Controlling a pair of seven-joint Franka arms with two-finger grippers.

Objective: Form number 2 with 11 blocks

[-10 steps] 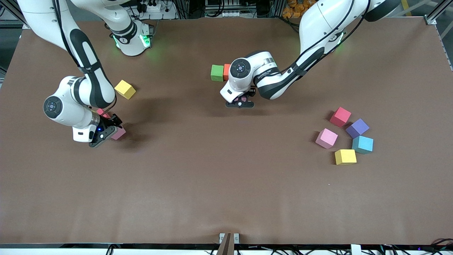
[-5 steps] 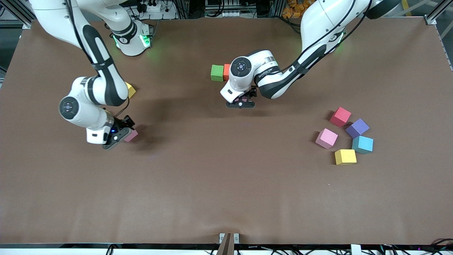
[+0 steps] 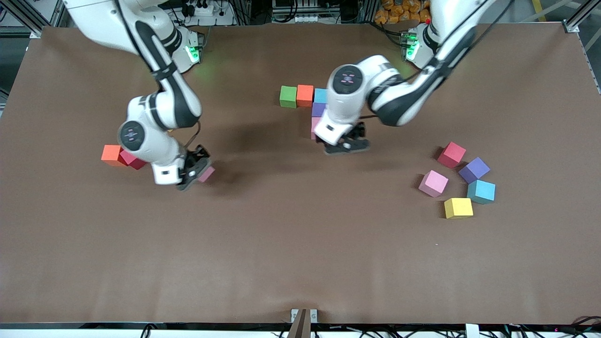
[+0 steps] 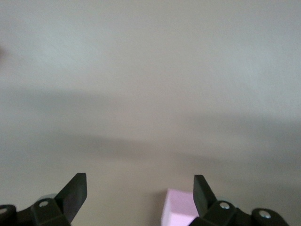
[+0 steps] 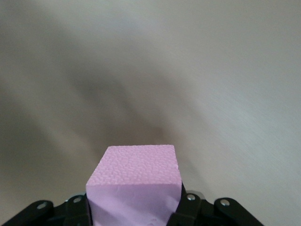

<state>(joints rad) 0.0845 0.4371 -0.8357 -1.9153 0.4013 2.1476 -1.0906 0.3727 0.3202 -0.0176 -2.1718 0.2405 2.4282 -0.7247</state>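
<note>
A row of green (image 3: 288, 96), orange (image 3: 304, 95) and light blue (image 3: 320, 95) blocks lies mid-table. A purple block (image 3: 318, 110) and a pink block (image 3: 313, 128) run from the light blue one toward the front camera, starting the number 2. My left gripper (image 3: 345, 143) hangs open just beside that pink block (image 4: 180, 210), which shows next to one finger (image 4: 201, 187); nothing sits between the left gripper's (image 4: 140, 186) jaws. My right gripper (image 3: 191, 174) is shut on another pink block (image 3: 206, 174) (image 5: 134, 181), over bare table toward the right arm's end.
Loose orange (image 3: 111, 155) and red (image 3: 133, 161) blocks touch each other near the right arm's end. Toward the left arm's end lie red (image 3: 451, 155), purple (image 3: 474, 169), pink (image 3: 433, 183), light blue (image 3: 481, 191) and yellow (image 3: 458, 208) blocks in a cluster.
The left gripper opened, let go of the pink block and drew away toward the left arm's end. The right arm carried its pink block toward the middle of the table.
</note>
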